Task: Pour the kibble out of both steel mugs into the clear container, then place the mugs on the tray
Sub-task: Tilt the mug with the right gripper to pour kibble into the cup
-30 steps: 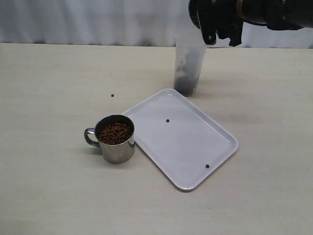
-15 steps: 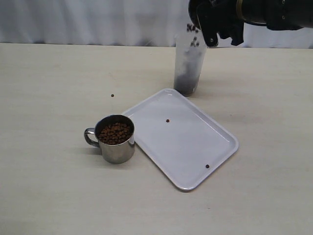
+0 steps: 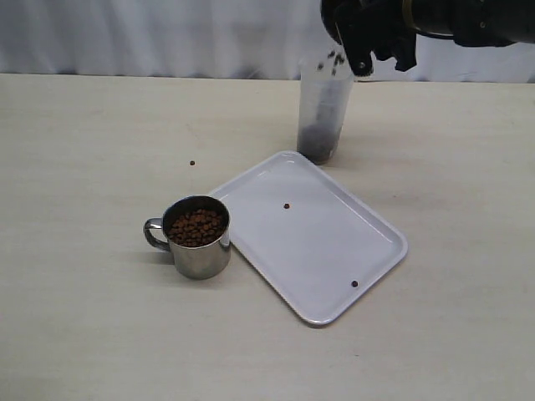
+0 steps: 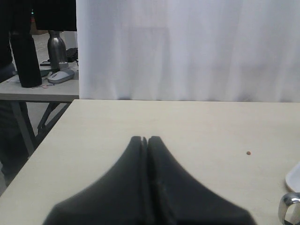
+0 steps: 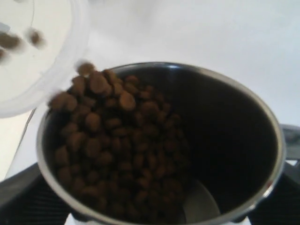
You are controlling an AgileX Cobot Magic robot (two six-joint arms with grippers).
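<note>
My right gripper [image 3: 380, 48] is shut on one steel mug [image 5: 243, 140], tipped above the clear container [image 3: 323, 113] at the back of the table. Kibble [image 5: 117, 136] slides over the mug's lip toward the container's rim [image 5: 56, 79], and pellets [image 3: 333, 60] fall into it; a dark layer lies at its bottom. The second steel mug [image 3: 197, 237] stands upright left of the white tray [image 3: 334, 251], full of kibble [image 3: 198, 226], handle to the left. My left gripper [image 4: 145, 139] is shut, empty, well above bare table, and not seen in the exterior view.
One stray pellet [image 3: 191, 163] lies on the table behind the standing mug, and two more [image 3: 286, 205] rest on the tray. A white curtain [image 3: 150, 33] runs behind the table. Beyond the table's left edge stands a desk [image 4: 37, 89] with clutter.
The right gripper tipped its mug a little further and kibble began dropping into the clear container. The standing mug, tray and stray pellets have not moved.
</note>
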